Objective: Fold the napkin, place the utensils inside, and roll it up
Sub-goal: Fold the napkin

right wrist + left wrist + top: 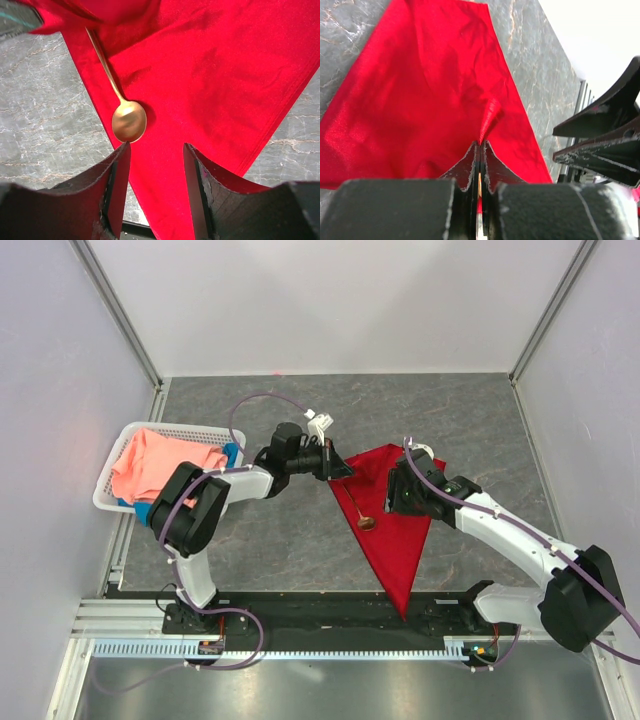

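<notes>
Left arm: reaches right; left fingers [468, 169] clamped on the napkin's [400, 530] left corner.
Right arm: right fingers [118, 180] parted, empty, above the cloth.
Napkin: deep red triangle, mid-bench [280, 530].
Spoon [128, 120]: on the napkin's left edge.

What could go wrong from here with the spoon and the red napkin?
1. The left gripper is shut on the napkin; pulling could slide the spoon, whose bowl lies at the cloth's edge, onto the table.
2. The open right gripper hangs close beside that bowl; lowering might knock it.
</notes>
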You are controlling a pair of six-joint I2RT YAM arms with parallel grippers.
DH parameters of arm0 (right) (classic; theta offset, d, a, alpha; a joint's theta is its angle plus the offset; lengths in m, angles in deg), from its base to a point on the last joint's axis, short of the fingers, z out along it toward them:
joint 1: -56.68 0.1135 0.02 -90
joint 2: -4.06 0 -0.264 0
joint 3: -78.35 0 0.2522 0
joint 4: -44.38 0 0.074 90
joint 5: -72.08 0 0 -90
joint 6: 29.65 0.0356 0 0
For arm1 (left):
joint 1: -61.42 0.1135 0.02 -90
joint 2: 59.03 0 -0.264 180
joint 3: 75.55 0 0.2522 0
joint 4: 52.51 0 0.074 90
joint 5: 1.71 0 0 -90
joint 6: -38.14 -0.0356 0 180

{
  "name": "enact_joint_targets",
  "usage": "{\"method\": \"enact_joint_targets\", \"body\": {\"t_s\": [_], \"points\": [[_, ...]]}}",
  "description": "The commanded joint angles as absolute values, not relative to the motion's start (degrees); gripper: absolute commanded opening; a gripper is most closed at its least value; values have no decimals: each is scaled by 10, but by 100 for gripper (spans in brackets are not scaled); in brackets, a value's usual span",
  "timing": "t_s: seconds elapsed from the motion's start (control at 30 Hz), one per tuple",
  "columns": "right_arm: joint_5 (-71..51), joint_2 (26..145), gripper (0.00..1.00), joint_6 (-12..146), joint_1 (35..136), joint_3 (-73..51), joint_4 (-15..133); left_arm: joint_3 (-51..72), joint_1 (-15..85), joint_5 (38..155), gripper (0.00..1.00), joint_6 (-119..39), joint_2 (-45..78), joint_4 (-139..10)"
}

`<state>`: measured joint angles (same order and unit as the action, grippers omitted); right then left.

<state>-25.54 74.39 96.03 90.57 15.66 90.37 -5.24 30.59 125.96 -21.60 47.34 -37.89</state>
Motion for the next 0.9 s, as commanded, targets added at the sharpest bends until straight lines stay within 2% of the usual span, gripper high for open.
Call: {"method": "enact_joint_targets", "body": {"t_s": [0.0,0.87], "points": [[-260,744,55,952,903,139,891,-67,293,1283,2,-277,438,-390],[-250,747,55,956,903,150,878,-99,238,1256,2,-302,463,-417]]}}
